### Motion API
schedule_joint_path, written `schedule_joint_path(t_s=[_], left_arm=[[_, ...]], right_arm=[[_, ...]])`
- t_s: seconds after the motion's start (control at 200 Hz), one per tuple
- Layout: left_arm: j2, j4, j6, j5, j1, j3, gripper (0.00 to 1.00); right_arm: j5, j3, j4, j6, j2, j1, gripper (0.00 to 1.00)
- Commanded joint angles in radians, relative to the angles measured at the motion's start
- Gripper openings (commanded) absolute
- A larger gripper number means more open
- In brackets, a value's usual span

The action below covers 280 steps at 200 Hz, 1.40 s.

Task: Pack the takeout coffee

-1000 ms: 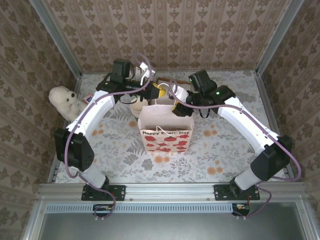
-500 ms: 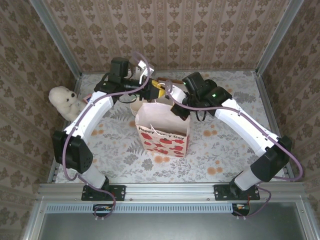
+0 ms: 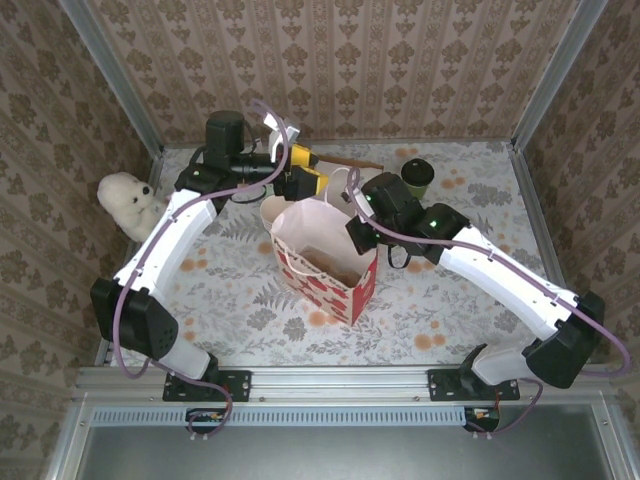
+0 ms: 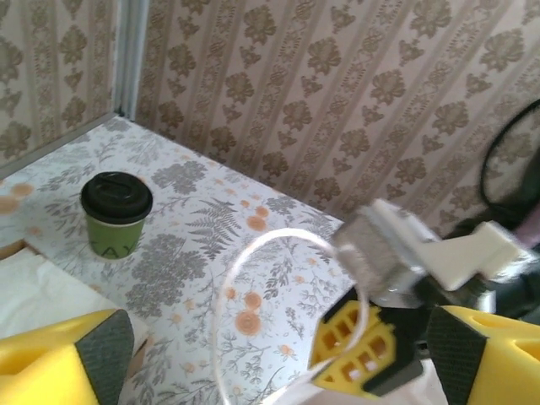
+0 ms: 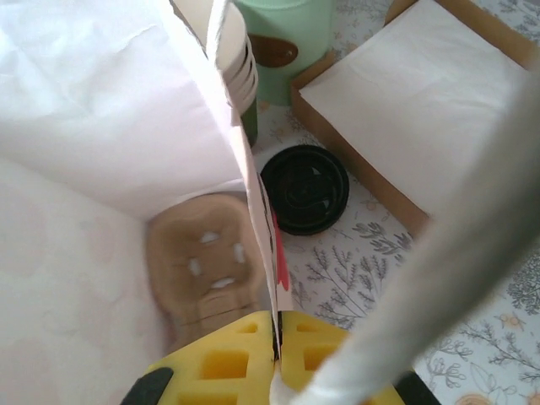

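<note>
We look down on a flower-patterned table [image 3: 230,290] walled in by patterned paper, with the left arm [image 3: 165,250] curving up from 7 o'clock and the right arm [image 3: 500,270] from 5 o'clock, both reaching towards the middle. There a white paper bag [image 3: 335,285] printed with red apples stands open and tilted, its mouth facing up. In the right wrist view we see a brown shape on the bag's floor, too blurred to name. A white plush bear [image 3: 128,200] sits at the table's 9 o'clock edge. Beyond the bag, a shallow brown tray of white napkins [image 5: 422,101] lies flat. The left gripper [image 3: 303,170] hovers at 12 o'clock from the bag with its yellow fingers spread wide and nothing between them. The right gripper [image 5: 277,337] is pinched tight on the paper bag's rim at about 2 o'clock of its mouth. A pale green pot [image 5: 283,34] and a stack of cups [image 3: 272,210] stand just behind the bag at 11 o'clock. The takeout coffee [image 3: 417,176] stands upright with its black lid on, out on the table at 1 o'clock from the bag, touched by neither gripper. A loose black lid [image 5: 304,187] lies flat on the table just beside the bag's wall.
</note>
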Motion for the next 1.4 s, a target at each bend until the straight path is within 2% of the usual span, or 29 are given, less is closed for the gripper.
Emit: schedule_joint_path(t_s=[0.0, 0.095, 0.24, 0.37, 0.675, 0.755, 0.965, 1.04, 1.135, 1.235, 1.33, 1.395], left_arm=[[-0.042, 0.034, -0.044, -0.109, 0.011, -0.021, 1.0], [-0.062, 0.031, -0.059, -0.174, 0.016, -0.031, 1.0], [-0.084, 0.022, -0.078, -0.257, 0.029, -0.043, 1.0], [-0.094, 0.009, -0.1, -0.34, 0.04, -0.058, 1.0], [-0.098, -0.015, -0.178, -0.366, 0.073, -0.06, 1.0], [-0.113, -0.005, -0.185, -0.432, 0.075, -0.074, 1.0], [-0.135, 0.012, -0.181, -0.458, 0.077, -0.108, 1.0], [-0.134, 0.002, -0.19, -0.503, 0.077, -0.113, 1.0], [-0.137, -0.046, -0.208, -0.642, 0.077, -0.114, 1.0], [-0.138, -0.139, -0.261, -0.825, 0.077, -0.098, 1.0], [-0.152, -0.27, -0.341, -0.99, 0.08, -0.075, 1.0], [-0.169, -0.369, -0.377, -1.074, 0.086, -0.072, 1.0]], right_arm=[[0.081, 0.053, -0.006, 0.133, -0.01, 0.042, 0.02], [0.158, 0.032, 0.011, 0.195, -0.034, 0.087, 0.02], [0.176, -0.04, 0.027, 0.263, -0.025, 0.1, 0.02], [0.298, -0.008, -0.028, 0.305, 0.02, 0.131, 0.0], [0.347, 0.034, -0.074, 0.364, 0.034, 0.159, 0.0], [0.347, 0.023, -0.078, 0.397, 0.029, 0.166, 0.0], [0.363, -0.003, -0.065, 0.454, 0.02, 0.173, 0.01], [0.366, 0.007, -0.072, 0.457, 0.02, 0.175, 0.03], [0.359, 0.017, -0.063, 0.461, 0.022, 0.173, 0.12], [0.317, 0.023, -0.037, 0.442, 0.022, 0.168, 0.31], [0.244, 0.015, -0.021, 0.407, 0.02, 0.15, 0.46], [0.159, -0.005, -0.006, 0.371, -0.018, 0.125, 0.52]])
